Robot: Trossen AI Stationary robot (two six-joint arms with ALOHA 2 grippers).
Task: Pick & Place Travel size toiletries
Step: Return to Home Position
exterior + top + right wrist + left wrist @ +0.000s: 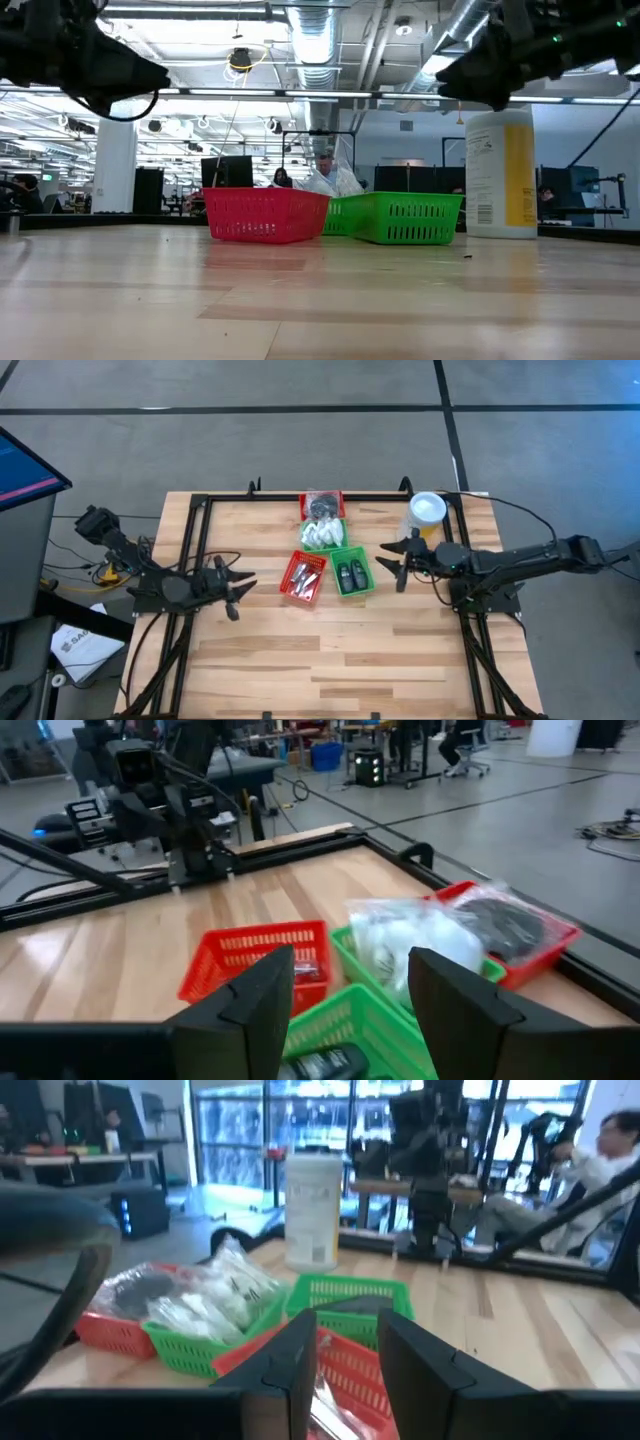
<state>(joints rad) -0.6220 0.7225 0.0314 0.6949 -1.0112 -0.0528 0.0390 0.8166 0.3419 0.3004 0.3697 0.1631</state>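
The toiletries lie in four mesh baskets at the table's middle. A far red basket [322,504] holds black discs, and a green one [322,535] holds clear packets with white contents [405,942]. A nearer red basket [304,576] holds silvery sachets, and a green one [351,572] holds dark pieces. My left gripper [240,585] hangs open left of the nearer red basket [350,1365], pointing level at it. My right gripper [390,557] hangs open right of the nearer green basket [345,1020]. Neither has anything between its fingers.
A tall yellow canister with a white lid [427,512] stands at the back right, just beyond my right arm. A black frame [200,505] runs along the table's left, far and right sides. Bare wood lies toward the near edge [330,660]. People sit in the room beyond.
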